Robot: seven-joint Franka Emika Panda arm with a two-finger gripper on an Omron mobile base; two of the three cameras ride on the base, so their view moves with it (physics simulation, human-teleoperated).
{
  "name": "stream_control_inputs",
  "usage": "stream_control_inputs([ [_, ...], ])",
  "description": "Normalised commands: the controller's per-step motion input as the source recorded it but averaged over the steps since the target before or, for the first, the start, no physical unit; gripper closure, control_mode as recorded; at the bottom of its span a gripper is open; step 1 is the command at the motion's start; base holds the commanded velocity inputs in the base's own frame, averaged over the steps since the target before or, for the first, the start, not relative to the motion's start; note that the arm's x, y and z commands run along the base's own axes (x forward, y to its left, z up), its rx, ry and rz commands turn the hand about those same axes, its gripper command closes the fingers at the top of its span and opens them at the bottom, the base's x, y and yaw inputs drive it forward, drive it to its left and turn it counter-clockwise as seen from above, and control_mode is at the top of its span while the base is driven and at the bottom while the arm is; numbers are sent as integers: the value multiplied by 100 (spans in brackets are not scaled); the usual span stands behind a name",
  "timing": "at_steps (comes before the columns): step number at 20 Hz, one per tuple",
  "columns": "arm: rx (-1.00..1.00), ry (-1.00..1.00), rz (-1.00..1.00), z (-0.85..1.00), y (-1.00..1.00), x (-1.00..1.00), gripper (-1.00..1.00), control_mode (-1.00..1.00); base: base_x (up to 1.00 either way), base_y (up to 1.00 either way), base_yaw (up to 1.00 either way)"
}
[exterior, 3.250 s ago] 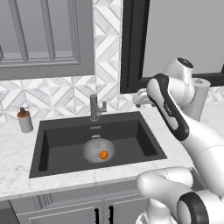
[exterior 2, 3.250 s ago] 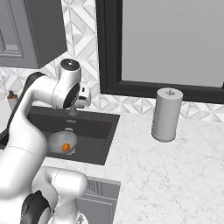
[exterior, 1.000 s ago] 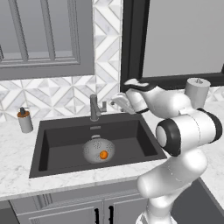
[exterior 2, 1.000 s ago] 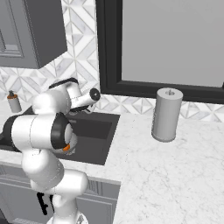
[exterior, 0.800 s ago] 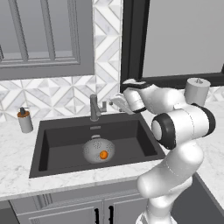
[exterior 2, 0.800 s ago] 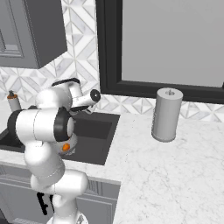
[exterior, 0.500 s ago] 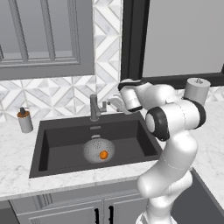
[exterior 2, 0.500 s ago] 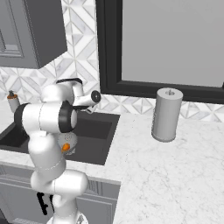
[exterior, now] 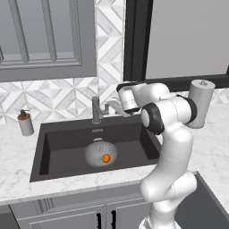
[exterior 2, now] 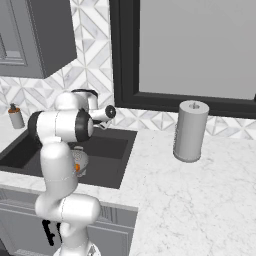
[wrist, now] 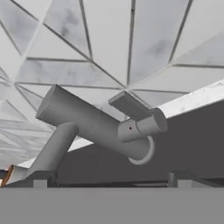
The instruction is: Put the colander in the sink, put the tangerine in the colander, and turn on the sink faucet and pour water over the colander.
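While the tool closes on the tap: the two dark fingertips (wrist: 39, 179) stand wide apart, released, holding nothing.
Tool: tool (exterior: 117, 106) sits just right of the sink faucet (exterior: 96, 110), level with its spout.
Faucet handling: stiff metal, smooth, likely slippery; take the short lever (wrist: 129, 105) straight ahead.
Below the tool: colander (exterior: 100, 153) in the sink (exterior: 58, 138), tangerine (exterior: 106, 158) inside it.
Writing: none readable; soap dispenser (exterior: 25, 124) at far worktop (exterior: 210, 147) edge.
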Motion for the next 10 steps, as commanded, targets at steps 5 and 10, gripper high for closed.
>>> stream_control_inputs([
  [5,1,1,-1,-20,16,43,-100,-100,0,0,0],
  [10,2,2,0,-14,7,41,-100,-100,0,0,0],
])
